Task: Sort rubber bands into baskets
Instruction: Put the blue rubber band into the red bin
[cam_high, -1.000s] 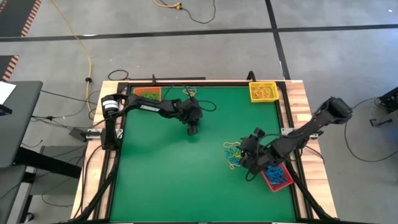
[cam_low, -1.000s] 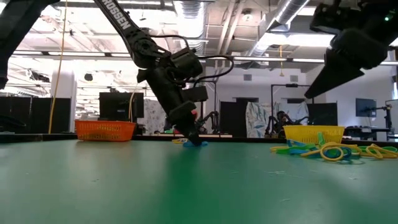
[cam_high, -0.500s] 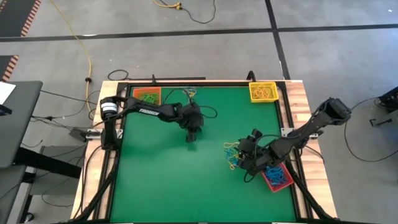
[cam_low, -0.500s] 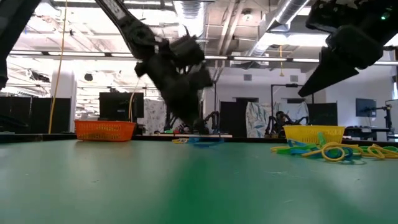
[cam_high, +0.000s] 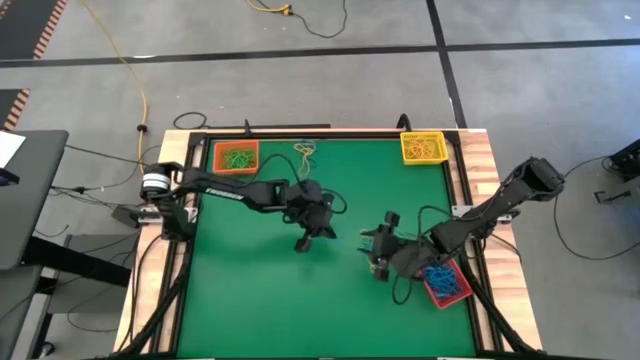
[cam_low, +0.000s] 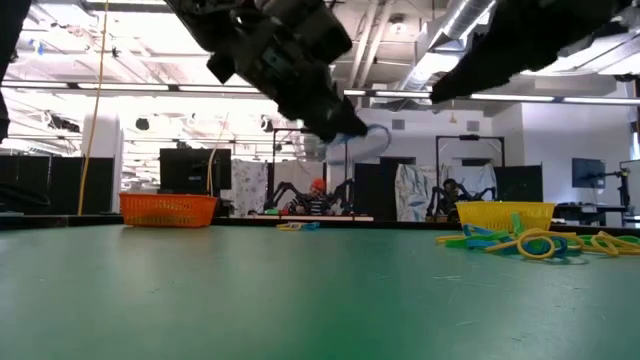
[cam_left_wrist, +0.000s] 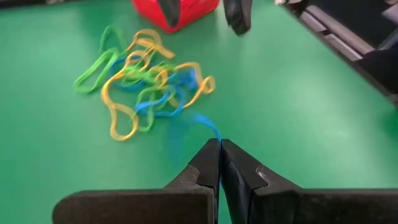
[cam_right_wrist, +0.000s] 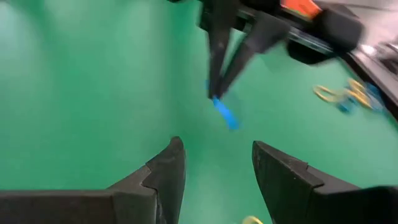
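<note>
My left gripper (cam_high: 303, 243) is shut on a blue rubber band (cam_left_wrist: 208, 126) above the middle of the green table; it also shows raised in the low view (cam_low: 342, 125). My right gripper (cam_right_wrist: 214, 155) is open and empty, facing the left gripper across a short gap, above a tangled pile of yellow, green and blue bands (cam_left_wrist: 143, 81). The red basket (cam_high: 445, 284) stands near the right edge with blue bands in it. The orange basket (cam_high: 236, 157) and the yellow basket (cam_high: 423, 147) stand at the far corners. My left gripper pinches the blue band (cam_right_wrist: 224, 113) between the ends of its two shut fingers. The fingers slant down. The band sticks out below the fingertips in a short loop, lifted clear of the table (cam_low: 372, 135).
A few loose bands (cam_high: 305, 150) lie by the far edge, between the orange and yellow baskets. Cables run along the table's far rim (cam_high: 300, 130). The green mat is bare on the near and left side (cam_high: 250, 300).
My left gripper has gone toward the table's near edge and up, taking the blue band off the table; the band now hangs clear. My right gripper has gone toward the left, over the pile and closer to the left gripper.
</note>
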